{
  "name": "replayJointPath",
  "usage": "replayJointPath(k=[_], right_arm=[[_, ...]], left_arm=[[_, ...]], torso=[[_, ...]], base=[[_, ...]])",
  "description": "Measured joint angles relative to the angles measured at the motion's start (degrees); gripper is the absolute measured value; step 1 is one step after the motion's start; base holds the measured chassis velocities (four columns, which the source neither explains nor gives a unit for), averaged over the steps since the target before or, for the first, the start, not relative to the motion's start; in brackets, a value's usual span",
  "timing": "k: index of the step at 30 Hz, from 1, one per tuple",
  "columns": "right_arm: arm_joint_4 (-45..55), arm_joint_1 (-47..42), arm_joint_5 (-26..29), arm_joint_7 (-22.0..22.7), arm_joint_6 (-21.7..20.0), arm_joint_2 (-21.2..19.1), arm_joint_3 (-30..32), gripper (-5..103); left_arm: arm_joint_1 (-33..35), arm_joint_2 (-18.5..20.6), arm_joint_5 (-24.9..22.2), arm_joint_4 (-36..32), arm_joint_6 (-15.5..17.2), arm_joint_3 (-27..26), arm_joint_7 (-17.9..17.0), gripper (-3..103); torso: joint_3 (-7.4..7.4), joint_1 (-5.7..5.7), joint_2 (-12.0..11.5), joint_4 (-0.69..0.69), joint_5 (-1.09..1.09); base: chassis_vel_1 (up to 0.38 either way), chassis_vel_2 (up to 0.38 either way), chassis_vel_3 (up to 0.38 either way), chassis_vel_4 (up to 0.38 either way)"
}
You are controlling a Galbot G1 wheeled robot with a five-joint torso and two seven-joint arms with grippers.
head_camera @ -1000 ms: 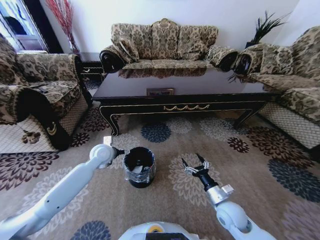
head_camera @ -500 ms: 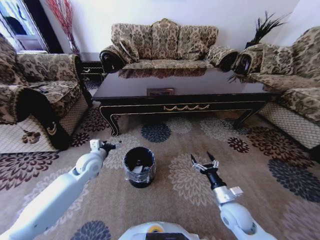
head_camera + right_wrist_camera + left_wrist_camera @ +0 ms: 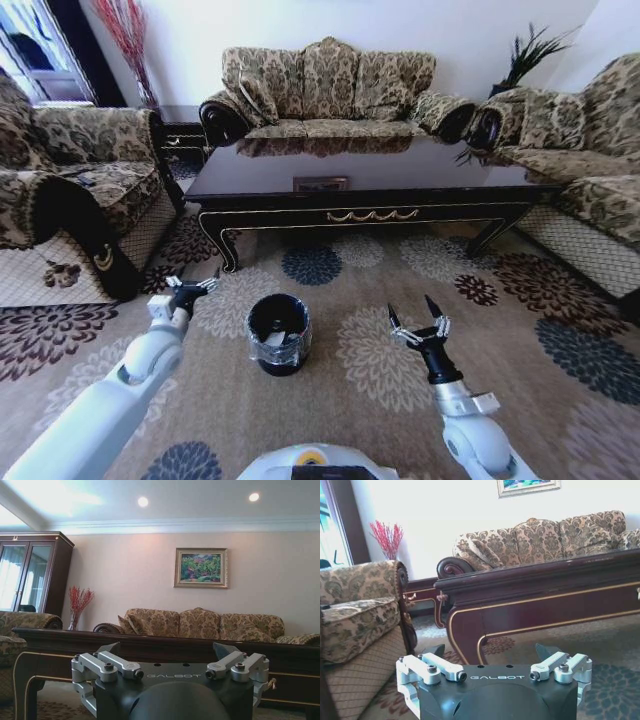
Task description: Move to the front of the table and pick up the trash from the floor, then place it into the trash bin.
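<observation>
The black trash bin [image 3: 279,333], wrapped in clear plastic, stands on the flowered carpet floor [image 3: 370,365] in front of the long dark table [image 3: 370,172]. Something pale shows inside the bin; I cannot tell what it is. The trash is out of view. My left gripper [image 3: 193,284] hangs open to the left of the bin, apart from it, with nothing between its fingers. The left wrist view looks past the left gripper [image 3: 491,650] at the table's corner leg [image 3: 465,635]. My right gripper [image 3: 411,308] is open and empty to the right of the bin, and in the right wrist view the right gripper [image 3: 167,646] faces the table.
A patterned armchair [image 3: 70,200] stands close on the left. A sofa [image 3: 330,90] stands behind the table and another sofa [image 3: 590,170] on the right. A small dark side table [image 3: 180,130] sits in the back left corner. Open carpet lies around the bin.
The left gripper has drawn away from the bin's rim to the left. The right gripper has shifted a little to the right. The bin has not moved.
</observation>
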Motion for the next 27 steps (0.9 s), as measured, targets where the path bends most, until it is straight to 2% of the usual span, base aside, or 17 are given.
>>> replayJointPath(k=[1, 4, 6, 7, 10, 15, 18, 21, 23, 24, 27], right_arm=[[-0.37, -0.32, -0.25, 0.01, 0.42, 0.26, 0.27, 100], [-0.74, -0.99, -0.69, -0.25, 0.80, 0.55, 0.62, 100], [-0.88, -2.04, -1.26, -1.27, 1.39, 1.29, 1.06, 100], [-0.88, -2.04, -1.26, -1.27, 1.39, 1.29, 1.06, 100], [-0.80, -3.20, -2.93, -2.06, 1.65, 2.36, 1.44, 100], [-0.59, -4.01, -4.65, -2.47, 1.83, 2.64, 1.46, 100], [-0.24, -4.37, -5.60, -2.58, 1.90, 2.86, 1.21, 100], [-0.21, -4.48, -5.92, -2.59, 2.00, 3.03, 1.19, 100], [-0.05, -4.88, -6.32, -2.58, 2.11, 3.52, 1.18, 100], [-0.05, -4.88, -6.32, -2.58, 2.11, 3.52, 1.18, 100], [0.05, -5.50, -6.61, -3.06, 2.41, 4.27, 1.45, 100]], left_arm=[[3.44, -1.10, 1.17, -0.82, -1.48, -2.01, 0.91, 100], [6.98, -2.68, 1.84, -1.85, -3.27, -4.56, 1.85, 100], [12.20, -4.99, 2.58, -3.46, -7.56, -8.69, 4.81, 100], [12.20, -4.99, 2.58, -3.46, -7.56, -8.69, 4.81, 100], [18.14, -9.05, 3.97, -4.39, -12.84, -13.57, 9.20, 100], [22.11, -11.94, 5.16, -4.59, -15.99, -16.04, 12.28, 100], [26.22, -13.51, 5.44, -4.85, -18.85, -18.21, 16.12, 100], [27.17, -13.85, 5.44, -4.85, -19.70, -18.64, 17.00, 100], [29.76, -15.00, 5.43, -4.62, -22.27, -19.41, 19.03, 100], [29.76, -15.00, 5.43, -4.62, -22.27, -19.41, 19.03, 100], [32.44, -16.42, 5.87, -4.23, -25.12, -19.81, 20.95, 100]], torso=[[0.00, 0.00, 0.00, 0.00, 0.00], [0.00, 0.00, 0.00, 0.01, -0.01], [0.00, 0.00, 0.00, 0.00, 0.00], [0.00, 0.00, 0.00, 0.00, 0.00], [0.00, -0.01, 0.00, 0.01, 0.01], [0.00, -0.01, 0.00, 0.00, 0.00], [0.00, 0.00, 0.00, 0.01, 0.00], [0.00, 0.00, 0.00, 0.00, 0.00], [0.00, 0.00, 0.00, -0.01, 0.00], [0.00, 0.00, 0.00, -0.01, 0.00], [0.00, -0.01, 0.00, 0.00, 0.00]], base=[[0.000, 0.000, 0.000, 0.000], [0.000, 0.000, 0.000, 0.000], [0.000, 0.000, 0.000, 0.000], [0.000, 0.000, 0.000, 0.000], [0.000, 0.000, 0.000, 0.000], [0.000, 0.000, 0.000, 0.000], [0.000, 0.000, 0.000, 0.000], [0.000, 0.000, 0.000, 0.000], [0.000, 0.000, 0.000, 0.000], [0.000, 0.000, 0.000, 0.000], [0.000, 0.000, 0.000, 0.000]])
